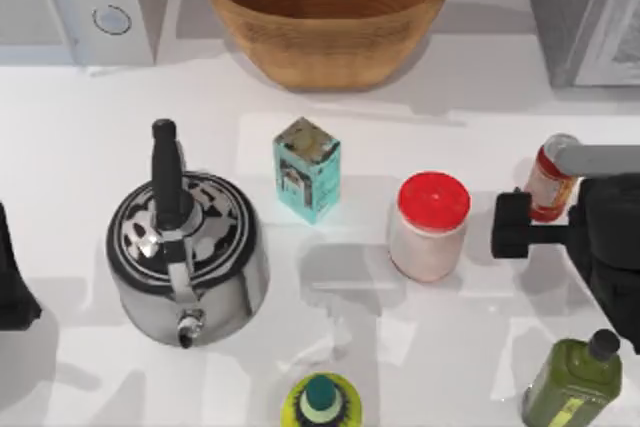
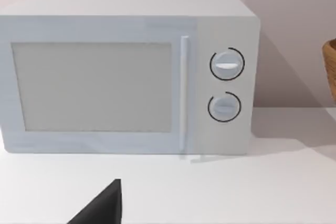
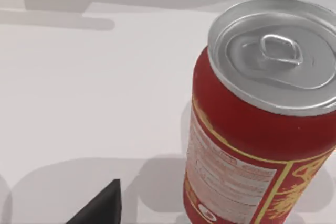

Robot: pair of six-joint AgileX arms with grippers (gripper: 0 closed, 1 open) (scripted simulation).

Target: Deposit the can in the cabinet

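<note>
Can (image 1: 551,178) upright beside right gripper (image 1: 512,225); jaws' spread unclear, contact unclear.

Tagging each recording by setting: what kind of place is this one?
Probably a simulated kitchen counter: a white microwave, a steel kettle and a wicker basket share the white table with the can.

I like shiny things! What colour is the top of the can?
Silver. The can has a shiny metal top with a pull tab, best seen in the right wrist view.
</note>
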